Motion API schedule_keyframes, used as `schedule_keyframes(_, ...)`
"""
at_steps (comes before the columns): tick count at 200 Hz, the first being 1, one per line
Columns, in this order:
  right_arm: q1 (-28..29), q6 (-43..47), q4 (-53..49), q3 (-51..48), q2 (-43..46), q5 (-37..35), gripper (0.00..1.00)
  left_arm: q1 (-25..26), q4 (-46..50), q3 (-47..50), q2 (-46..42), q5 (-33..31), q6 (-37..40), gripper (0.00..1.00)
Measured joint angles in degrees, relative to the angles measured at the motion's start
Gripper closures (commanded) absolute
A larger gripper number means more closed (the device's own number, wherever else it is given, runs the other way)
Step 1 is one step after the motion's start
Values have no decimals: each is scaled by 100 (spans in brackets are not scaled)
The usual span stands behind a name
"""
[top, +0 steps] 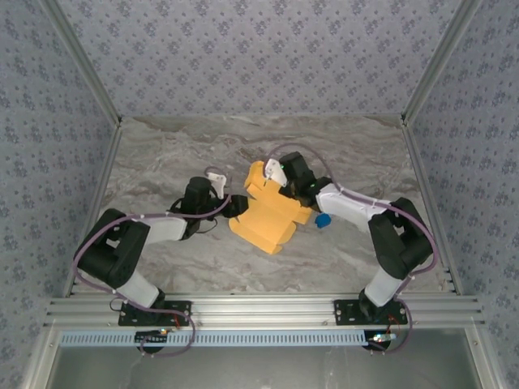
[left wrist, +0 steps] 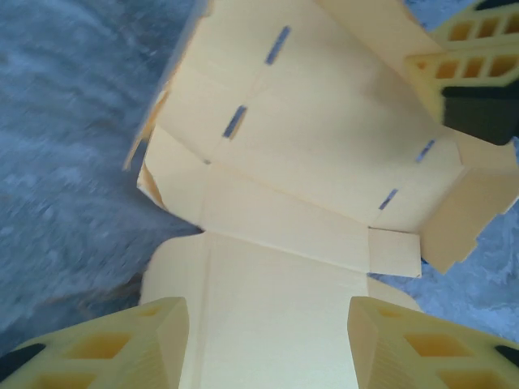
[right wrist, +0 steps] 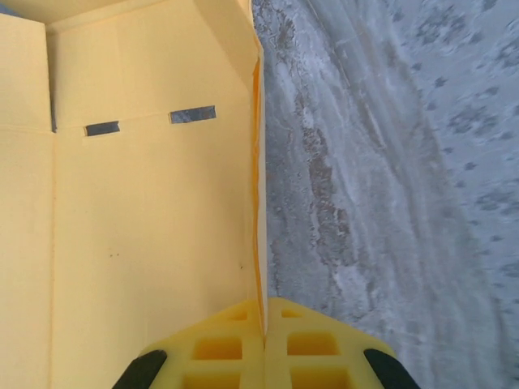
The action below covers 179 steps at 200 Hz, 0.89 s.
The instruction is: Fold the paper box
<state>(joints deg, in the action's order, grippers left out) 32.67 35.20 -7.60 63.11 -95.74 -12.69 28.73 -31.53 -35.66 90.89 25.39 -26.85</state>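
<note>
Right hand (right wrist: 265, 324) pinches the box (top: 272, 215) at its 1 o'clock edge; left hand (left wrist: 268, 320), open, straddles its 9 o'clock side.

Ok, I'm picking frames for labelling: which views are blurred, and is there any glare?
Left wrist: table smeared at left, paper box slightly soft. Right wrist: the box's slots and the nearby table grain are crisp. Top external: even light, no glare.

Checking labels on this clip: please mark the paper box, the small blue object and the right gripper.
paper box (top: 272, 219), top external view, on its central panel.
small blue object (top: 323, 220), top external view, on its middle.
right gripper (right wrist: 265, 322), right wrist view, between the fingertips pinching a box panel's edge.
</note>
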Motion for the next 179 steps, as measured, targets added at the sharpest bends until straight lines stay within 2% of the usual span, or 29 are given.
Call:
schedule_keyframes(37, -422, -426, -927, 525, 0, 1134, 100, 127, 184, -444, 181, 227, 553, 46)
schedule_keyframes(70, -577, -614, -1357, 778, 0, 1727, 100, 286, 640, -977, 479, 282, 1040, 46)
schedule_keyframes(121, -608, -717, -1655, 807, 2, 2068, 100, 232, 1307, -1506, 833, -232, 1622, 44)
schedule_keyframes(179, -614, -739, -1711, 809, 2, 2114, 100, 76, 1755, -1779, 1235, -680, 1937, 42)
